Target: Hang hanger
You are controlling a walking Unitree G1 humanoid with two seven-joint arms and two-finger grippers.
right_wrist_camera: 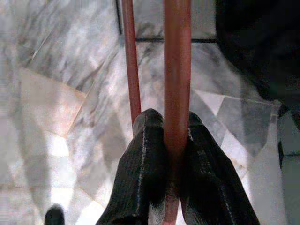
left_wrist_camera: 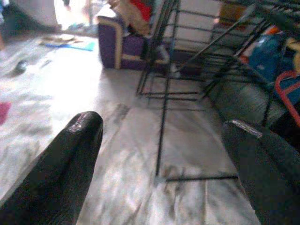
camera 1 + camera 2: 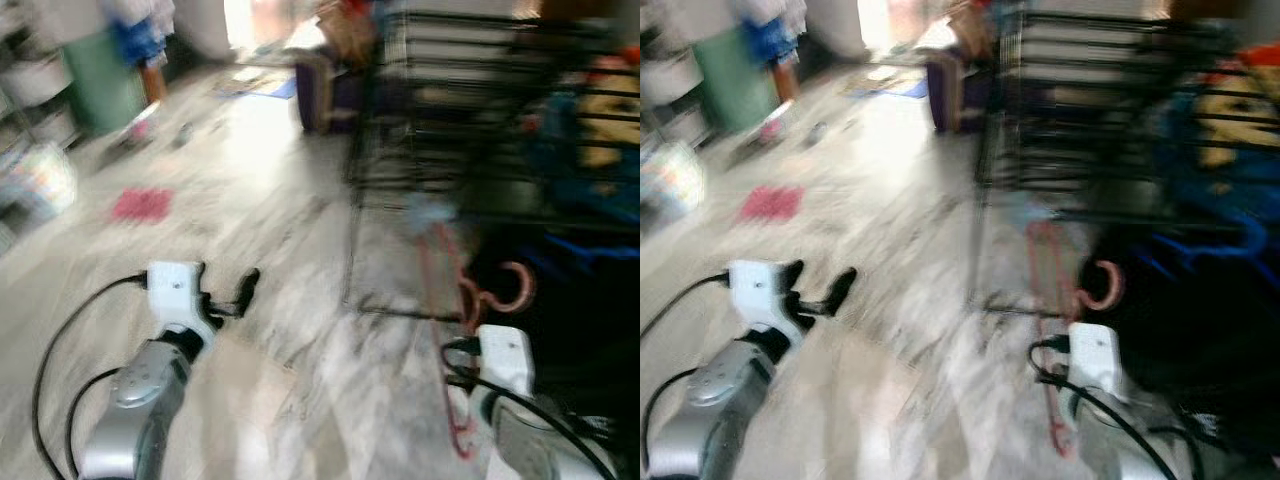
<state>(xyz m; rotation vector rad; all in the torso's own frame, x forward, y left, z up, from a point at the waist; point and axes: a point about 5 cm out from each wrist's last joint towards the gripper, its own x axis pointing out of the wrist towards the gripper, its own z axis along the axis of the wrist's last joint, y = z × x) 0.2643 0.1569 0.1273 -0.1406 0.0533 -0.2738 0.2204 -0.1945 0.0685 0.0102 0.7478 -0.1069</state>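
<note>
The red hanger (image 1: 177,84) was pinched tight by the right gripper (image 1: 171,140), hook to the right, the black rack (image 3: 470,110) just ahead; left gripper (image 2: 159,140) was spread, empty.

Ahead on our right stands the wire rack (image 3: 480,130) on the floor (image 3: 290,250), the hanger (image 1: 177,70) just before it (clamped in our right gripper (image 1: 171,140)). Our left gripper (image 3: 240,292) hangs left, apart. A sofa (image 2: 117,44) sits behind.
</note>
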